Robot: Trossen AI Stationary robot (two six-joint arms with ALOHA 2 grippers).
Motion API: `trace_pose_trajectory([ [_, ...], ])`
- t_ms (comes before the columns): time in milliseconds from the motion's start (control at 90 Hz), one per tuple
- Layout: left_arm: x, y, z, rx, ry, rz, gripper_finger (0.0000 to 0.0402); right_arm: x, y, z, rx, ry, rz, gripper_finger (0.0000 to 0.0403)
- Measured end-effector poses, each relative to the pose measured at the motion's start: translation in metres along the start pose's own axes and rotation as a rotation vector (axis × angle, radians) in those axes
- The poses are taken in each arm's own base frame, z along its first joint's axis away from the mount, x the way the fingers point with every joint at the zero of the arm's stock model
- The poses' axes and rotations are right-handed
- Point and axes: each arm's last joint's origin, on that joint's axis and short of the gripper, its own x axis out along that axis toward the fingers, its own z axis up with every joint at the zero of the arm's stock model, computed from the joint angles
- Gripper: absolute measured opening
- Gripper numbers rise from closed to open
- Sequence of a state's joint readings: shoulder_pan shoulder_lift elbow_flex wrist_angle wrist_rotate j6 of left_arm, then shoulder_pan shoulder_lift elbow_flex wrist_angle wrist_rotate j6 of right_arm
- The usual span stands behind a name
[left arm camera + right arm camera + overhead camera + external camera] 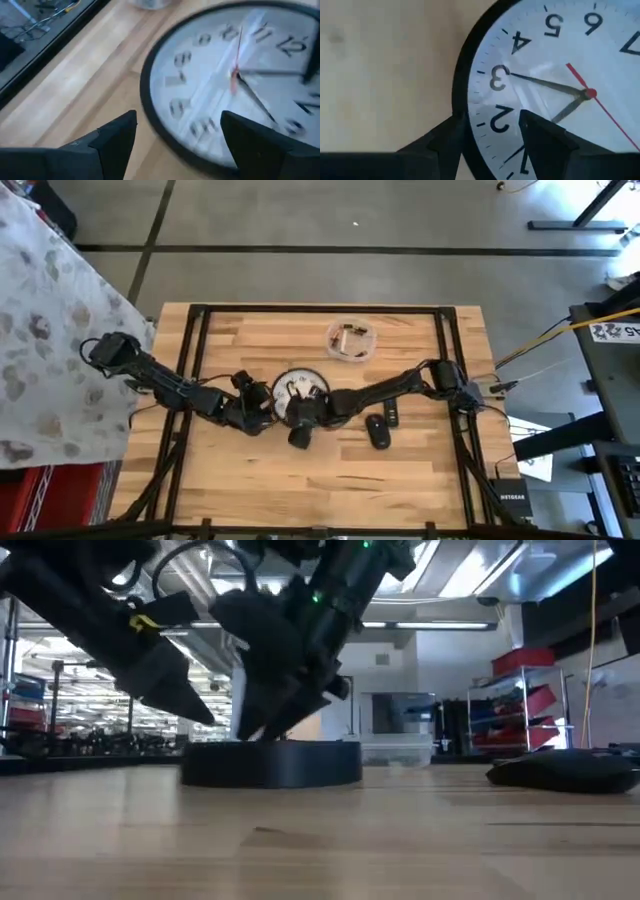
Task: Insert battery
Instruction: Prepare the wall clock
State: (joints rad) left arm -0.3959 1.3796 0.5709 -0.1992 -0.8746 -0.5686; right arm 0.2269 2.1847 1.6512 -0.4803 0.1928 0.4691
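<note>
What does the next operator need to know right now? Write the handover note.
Left gripper: open, fingers either side of the wall clock's rim, not closed on it.
Right gripper: open, straddling the clock's black rim near the 2 and 3.
Clock: lies face up at mid table between both grippers.
Clear container: behind the clock, holding small parts; whether they are batteries is too small to tell.
Two dark items lie on the table to the right of the clock.
Done: both arms positioned at the clock.
Left: grip, turn the clock over, insert battery.
</note>
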Motion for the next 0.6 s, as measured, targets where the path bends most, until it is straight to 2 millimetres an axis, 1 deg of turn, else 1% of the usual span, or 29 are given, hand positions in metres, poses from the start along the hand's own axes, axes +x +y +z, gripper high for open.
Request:
trace_pose_trajectory([
  [56, -0.001, -0.001, 0.0, 0.002, 0.0, -0.014, 0.0274, -0.008, 0.012, 0.0, -0.056, -0.015, 0.005, 0.0177],
  [100, -0.003, -0.003, -0.001, 0.01, 0.002, -0.022, 0.0274, -0.02, 0.02, 0.001, -0.099, -0.029, 0.012, 0.0177],
  [189, -0.006, -0.003, -0.003, 0.029, 0.007, -0.027, 0.0274, -0.042, 0.032, -0.005, -0.165, 0.008, -0.02, 0.0177],
  [267, -0.009, 0.003, -0.007, 0.003, 0.038, 0.005, 0.0274, -0.052, 0.035, -0.021, -0.203, 0.095, -0.105, 0.0177],
  [344, -0.009, 0.012, -0.011, -0.024, 0.089, 0.058, 0.0274, -0.056, 0.033, -0.036, -0.215, 0.182, -0.213, 0.0177],
  [400, -0.009, 0.019, -0.015, -0.031, 0.135, 0.096, 0.0272, -0.057, 0.029, -0.043, -0.197, 0.224, -0.251, 0.0177],
  [444, -0.007, 0.024, -0.018, -0.044, 0.191, 0.108, 0.0265, -0.054, 0.024, -0.048, -0.171, 0.248, -0.264, 0.0177],
  [522, -0.004, 0.03, -0.024, -0.063, 0.328, 0.087, 0.0245, -0.039, 0.014, -0.057, -0.144, 0.269, -0.28, 0.0177],
  [600, 0.001, 0.029, -0.031, -0.086, 0.409, 0.012, 0.0224, -0.023, 0.006, -0.064, -0.117, 0.248, -0.256, 0.0177],
])
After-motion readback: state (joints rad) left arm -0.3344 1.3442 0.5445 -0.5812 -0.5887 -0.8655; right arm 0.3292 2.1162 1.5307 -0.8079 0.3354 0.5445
